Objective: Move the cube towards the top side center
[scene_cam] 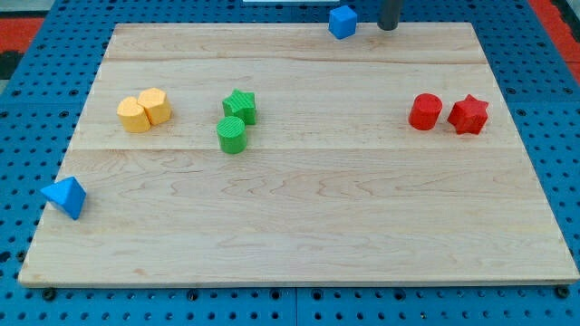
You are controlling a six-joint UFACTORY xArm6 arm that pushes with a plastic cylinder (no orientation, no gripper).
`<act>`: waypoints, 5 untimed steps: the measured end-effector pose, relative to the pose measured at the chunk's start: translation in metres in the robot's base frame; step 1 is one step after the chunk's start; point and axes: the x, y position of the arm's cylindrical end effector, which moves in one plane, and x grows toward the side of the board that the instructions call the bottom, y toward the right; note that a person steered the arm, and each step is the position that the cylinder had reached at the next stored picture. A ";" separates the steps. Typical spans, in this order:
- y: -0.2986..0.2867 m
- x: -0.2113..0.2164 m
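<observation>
The blue cube [342, 21] sits at the top edge of the wooden board [299, 226], a little right of the top centre. My tip [388, 27] is at the top edge too, just to the right of the cube, with a small gap between them. The rod rises out of the view's top.
Two yellow blocks [144, 110] touch at the left. A green star [240, 105] sits above a green cylinder [232, 135] left of centre. A red cylinder [424, 111] and a red star [468, 114] sit at the right. A blue pyramid-like block [64, 196] lies at the left edge.
</observation>
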 end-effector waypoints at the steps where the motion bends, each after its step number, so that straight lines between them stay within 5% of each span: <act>1: -0.003 -0.001; 3: -0.104 0.029; 5: -0.176 0.114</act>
